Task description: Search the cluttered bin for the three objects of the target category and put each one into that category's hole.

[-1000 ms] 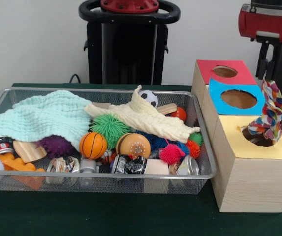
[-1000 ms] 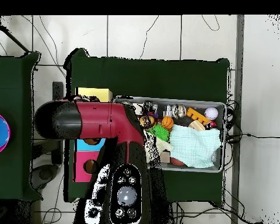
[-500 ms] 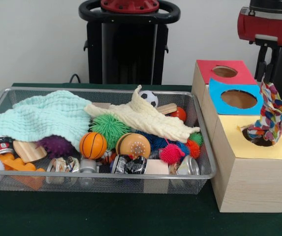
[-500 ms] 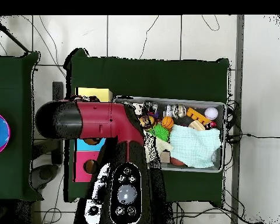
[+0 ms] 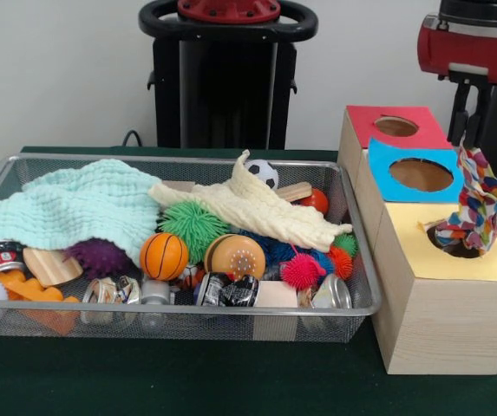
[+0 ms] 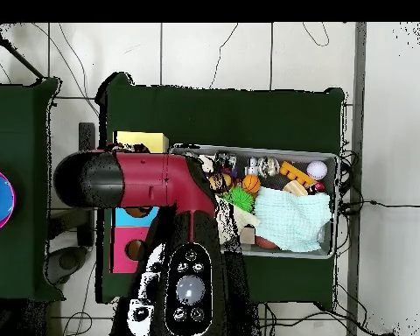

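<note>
A many-coloured knotted cloth (image 5: 480, 201) stands slumped in the hole of the yellow-topped box (image 5: 443, 286), part of it inside and the rest sticking up. My gripper (image 5: 479, 130) hangs just above the cloth's top, open and apart from it. The wire bin (image 5: 356, 308) holds a mint green cloth (image 5: 75, 208) at its left and a cream cloth (image 5: 252, 208) draped across the middle. In the overhead view the red arm (image 6: 143, 179) hides the gripper and the yellow hole; the mint cloth (image 6: 290, 219) shows in the bin.
A blue-topped box (image 5: 417, 173) and a red-topped box (image 5: 395, 127), each with a round hole, stand behind the yellow one. The bin also holds spiky balls, a small basketball (image 5: 163, 256), a football, cans, wooden blocks and an orange toy.
The gripper has come down a little over the many-coloured cloth, which has settled slightly lower into the yellow hole. Nothing in the bin has moved.
</note>
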You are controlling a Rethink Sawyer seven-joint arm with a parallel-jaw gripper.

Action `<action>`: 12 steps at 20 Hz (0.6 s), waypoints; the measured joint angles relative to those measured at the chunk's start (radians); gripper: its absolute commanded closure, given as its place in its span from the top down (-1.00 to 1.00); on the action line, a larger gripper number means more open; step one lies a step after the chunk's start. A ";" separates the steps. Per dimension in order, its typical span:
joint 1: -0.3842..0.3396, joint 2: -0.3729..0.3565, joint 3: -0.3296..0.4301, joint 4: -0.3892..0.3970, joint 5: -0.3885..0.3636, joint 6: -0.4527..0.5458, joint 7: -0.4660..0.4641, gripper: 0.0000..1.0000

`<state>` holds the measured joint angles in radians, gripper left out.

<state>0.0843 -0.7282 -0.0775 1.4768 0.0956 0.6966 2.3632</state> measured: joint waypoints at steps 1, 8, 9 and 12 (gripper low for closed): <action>0.000 0.001 0.000 0.000 0.000 0.000 0.000 -1.00; 0.000 0.005 0.000 -0.003 0.000 0.000 0.000 -1.00; 0.000 0.006 0.000 -0.005 0.000 0.000 0.000 -1.00; 0.000 0.007 0.000 -0.008 0.000 0.000 0.000 -1.00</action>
<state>0.0843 -0.7208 -0.0775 1.4690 0.0958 0.6966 2.3632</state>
